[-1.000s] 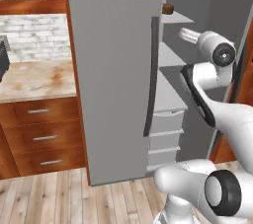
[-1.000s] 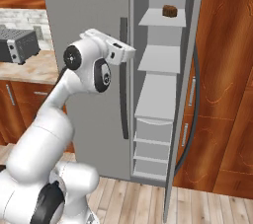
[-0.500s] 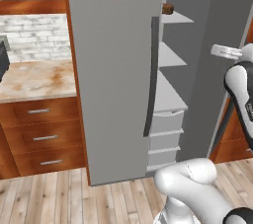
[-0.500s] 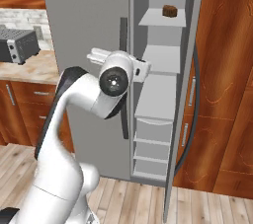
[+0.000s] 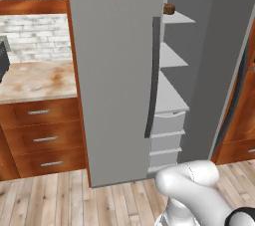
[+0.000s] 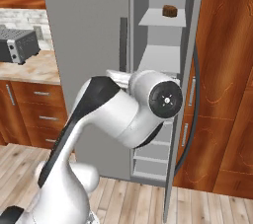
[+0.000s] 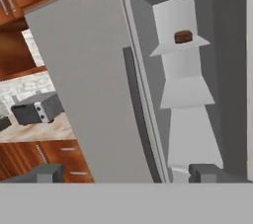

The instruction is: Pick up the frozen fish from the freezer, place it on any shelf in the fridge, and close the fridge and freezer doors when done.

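Toaster (image 6: 19,44) on counter (image 5: 35,79); brown item (image 7: 183,36) on top shelf (image 7: 179,48)

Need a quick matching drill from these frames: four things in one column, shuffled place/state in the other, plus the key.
Things:
1. small brown block
2. dark grey toaster
3. tall grey left fridge door
4. narrow grey right door

Places/states:
A. on the beige stone counter
B. swung open, edge toward the camera
C. on the top white shelf inside the open compartment
D. shut, dark vertical handle along its edge

Pairs: 1-C, 2-A, 3-D, 4-B
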